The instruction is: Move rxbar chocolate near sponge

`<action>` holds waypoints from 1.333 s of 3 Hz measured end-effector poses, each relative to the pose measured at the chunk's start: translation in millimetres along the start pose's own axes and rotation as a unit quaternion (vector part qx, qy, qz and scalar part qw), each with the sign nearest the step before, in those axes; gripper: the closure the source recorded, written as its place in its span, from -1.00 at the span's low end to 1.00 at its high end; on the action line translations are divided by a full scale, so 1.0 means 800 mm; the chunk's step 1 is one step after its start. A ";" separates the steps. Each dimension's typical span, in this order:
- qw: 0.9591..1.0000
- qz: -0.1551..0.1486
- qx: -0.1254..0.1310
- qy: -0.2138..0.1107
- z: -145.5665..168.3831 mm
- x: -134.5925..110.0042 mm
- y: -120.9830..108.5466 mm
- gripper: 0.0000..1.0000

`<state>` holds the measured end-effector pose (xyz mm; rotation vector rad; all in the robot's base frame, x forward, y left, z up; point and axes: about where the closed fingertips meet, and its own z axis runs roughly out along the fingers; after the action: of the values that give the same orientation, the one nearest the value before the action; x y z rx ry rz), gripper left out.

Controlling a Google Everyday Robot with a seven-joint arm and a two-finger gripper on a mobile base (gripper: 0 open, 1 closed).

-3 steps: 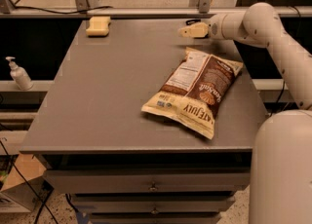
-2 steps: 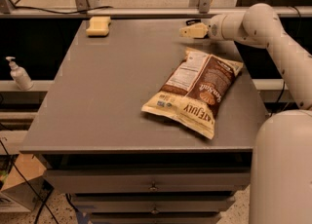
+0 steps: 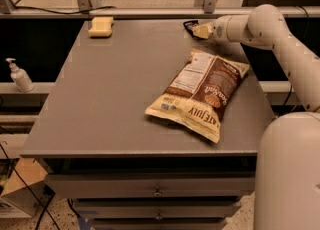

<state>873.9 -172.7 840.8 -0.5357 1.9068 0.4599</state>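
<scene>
nearest, a large cream-and-brown chip bag [image 3: 202, 94] lies flat on the right half of the grey worktop [image 3: 110, 99]. off its left edge stands a white pump bottle [image 3: 20, 75]. at the far right edge the gripper [image 3: 195, 29] reaches in from the right, right at the dark rxbar chocolate [image 3: 188, 24]; whether it grips the bar i cannot tell. the sponge [image 3: 101, 26] sits at the far left corner, well apart from the bar.
</scene>
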 end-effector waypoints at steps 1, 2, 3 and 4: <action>1.000 0.001 -0.001 0.002 0.002 0.004 0.000 0.76; 1.000 -0.017 -0.025 0.002 0.007 -0.003 0.027 1.00; 0.995 -0.041 -0.085 0.019 0.027 0.002 0.091 1.00; 0.995 -0.040 -0.085 0.019 0.027 0.001 0.091 1.00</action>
<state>848.8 -101.2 837.0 -0.7350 1.8839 0.5657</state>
